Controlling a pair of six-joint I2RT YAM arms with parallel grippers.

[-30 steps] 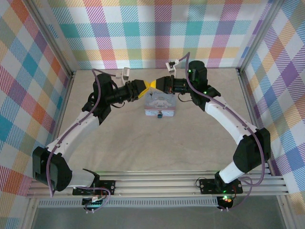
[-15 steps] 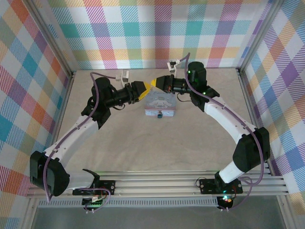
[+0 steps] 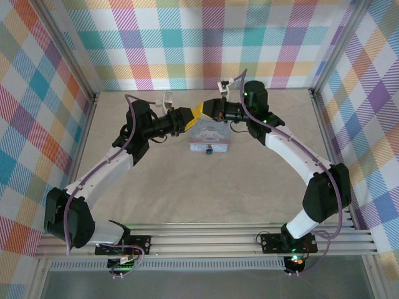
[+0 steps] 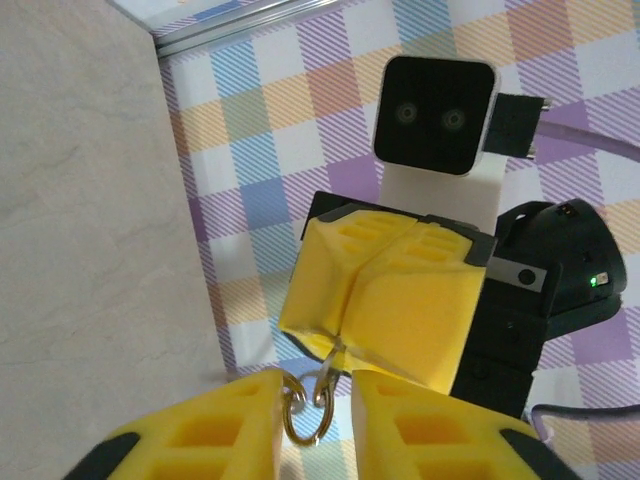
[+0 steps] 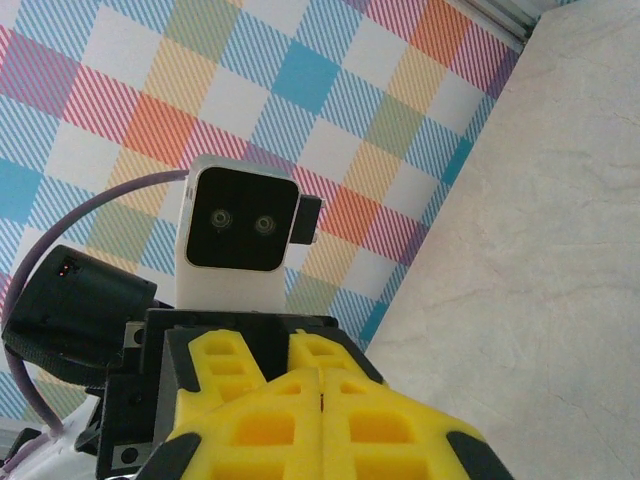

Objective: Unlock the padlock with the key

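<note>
Risk: R fingers [image 4: 420,300] pressed together on key [image 4: 335,355], L fingers [image 4: 210,425] just apart round its ring [image 4: 305,412], hold unclear; mistimed release cd drop key nr surface's [image 3: 206,187] far edge.

The padlock [image 3: 209,149], a tiny dark bluish lock, sat at the middle of the tin box's [image 3: 211,134] near wall, seemingly closed. The key [image 4: 335,358] was up over the box's far left corner, mostly hidden in the right gripper's [image 4: 345,345] pressed-together pads. Its ring [image 4: 291,402] hung between the left gripper's [image 4: 317,385] narrowly parted fingers.
</note>
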